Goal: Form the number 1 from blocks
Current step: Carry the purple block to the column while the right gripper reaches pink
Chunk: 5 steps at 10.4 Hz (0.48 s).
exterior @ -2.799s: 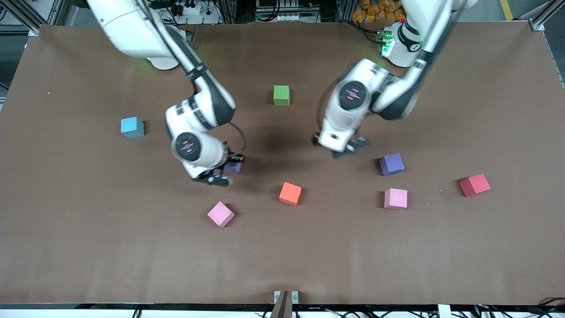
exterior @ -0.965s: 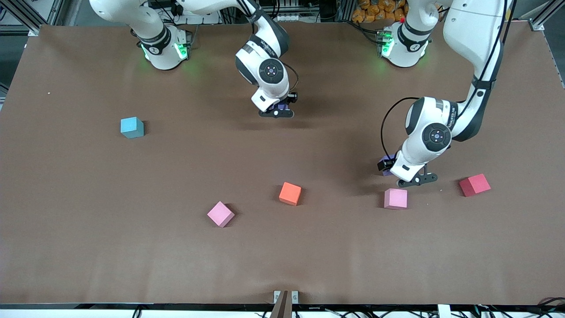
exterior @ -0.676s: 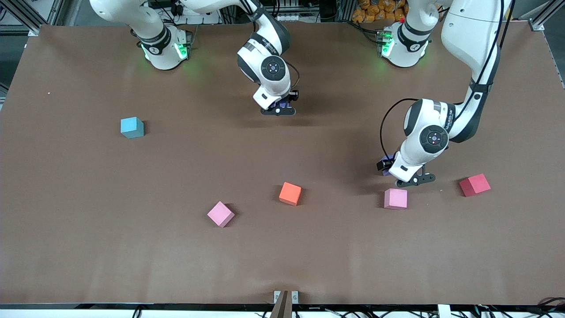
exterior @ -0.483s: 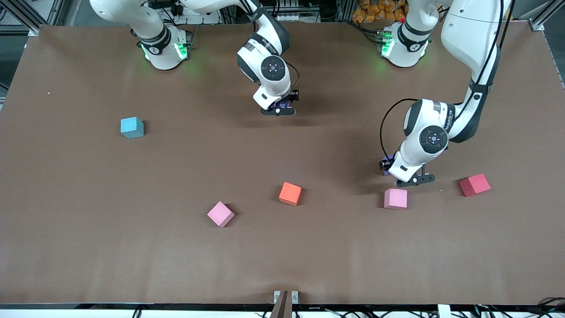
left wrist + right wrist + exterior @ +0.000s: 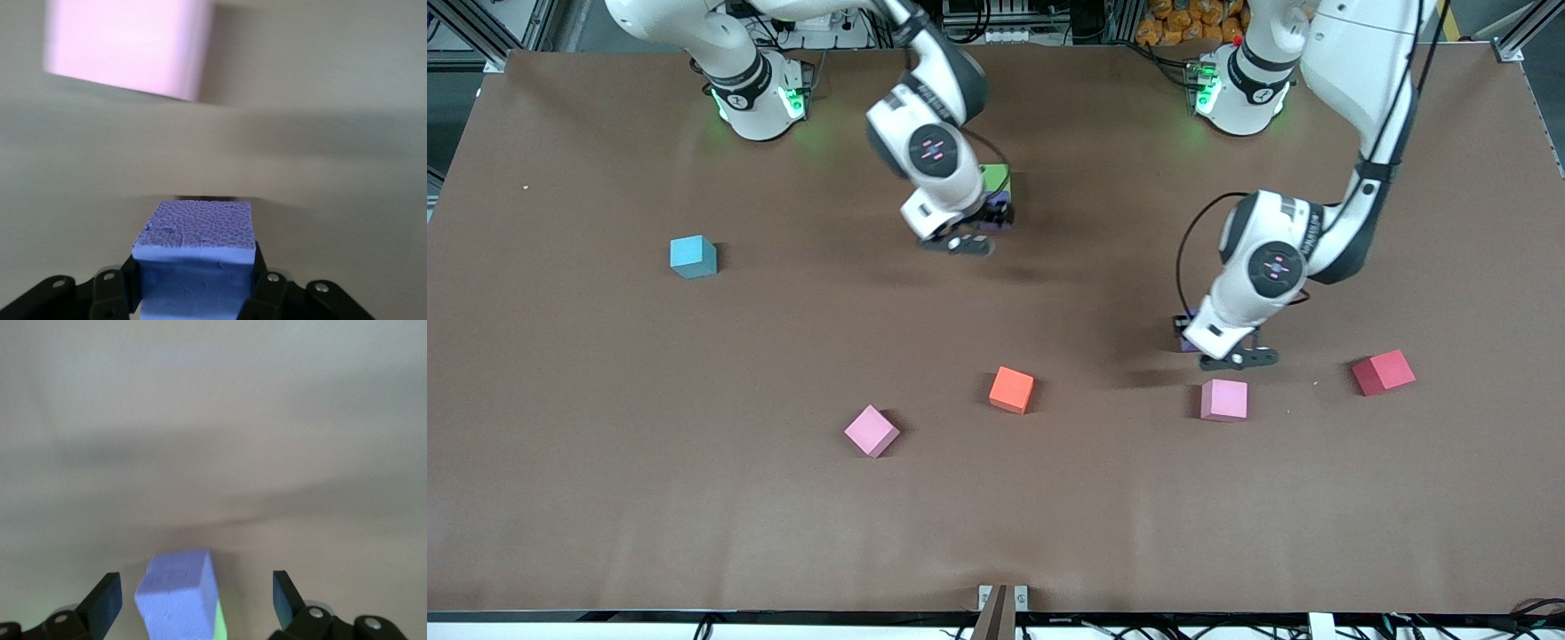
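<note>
since a second ago the right gripper (image 5: 967, 233) let go; its jaws are wide open, lifting off the purple foam cube (image 5: 1000, 213) that touches the green foam cube (image 5: 996, 176) near the counter's far edge. left gripper (image 5: 1224, 348) is closing on the second purple foam cube (image 5: 195, 243). a loose squeeze could drop it.

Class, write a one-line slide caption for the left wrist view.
Left gripper closing on a purple cube, with a light pink cube resting on the table nearby.
</note>
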Tool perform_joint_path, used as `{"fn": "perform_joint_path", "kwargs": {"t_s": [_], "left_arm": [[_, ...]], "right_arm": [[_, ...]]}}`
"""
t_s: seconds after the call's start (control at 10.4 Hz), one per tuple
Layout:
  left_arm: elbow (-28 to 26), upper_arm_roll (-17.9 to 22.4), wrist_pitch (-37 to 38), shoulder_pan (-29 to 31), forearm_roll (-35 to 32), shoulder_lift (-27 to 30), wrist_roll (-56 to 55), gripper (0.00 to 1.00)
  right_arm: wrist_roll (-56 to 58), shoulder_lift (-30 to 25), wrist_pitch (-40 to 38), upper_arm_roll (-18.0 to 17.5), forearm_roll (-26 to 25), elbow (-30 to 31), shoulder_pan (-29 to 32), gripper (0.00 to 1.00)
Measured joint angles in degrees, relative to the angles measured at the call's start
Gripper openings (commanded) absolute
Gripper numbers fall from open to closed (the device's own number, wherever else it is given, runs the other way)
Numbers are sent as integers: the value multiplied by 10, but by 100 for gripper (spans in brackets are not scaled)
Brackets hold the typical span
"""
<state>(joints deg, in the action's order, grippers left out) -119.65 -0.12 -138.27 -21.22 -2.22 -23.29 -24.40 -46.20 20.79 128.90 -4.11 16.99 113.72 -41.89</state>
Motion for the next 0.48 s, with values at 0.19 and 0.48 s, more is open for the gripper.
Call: {"fn": "perform_joint_path", "kwargs": {"t_s": [0.19, 0.48], "left_arm": [[9, -14, 1, -58, 0, 4, -54, 0], [37, -31, 2, -139, 21, 4, -125, 0]], "right_arm": [[11, -10, -1, 2, -2, -10, 70, 100], [17, -8, -1, 11, -6, -40, 163, 100]]}}
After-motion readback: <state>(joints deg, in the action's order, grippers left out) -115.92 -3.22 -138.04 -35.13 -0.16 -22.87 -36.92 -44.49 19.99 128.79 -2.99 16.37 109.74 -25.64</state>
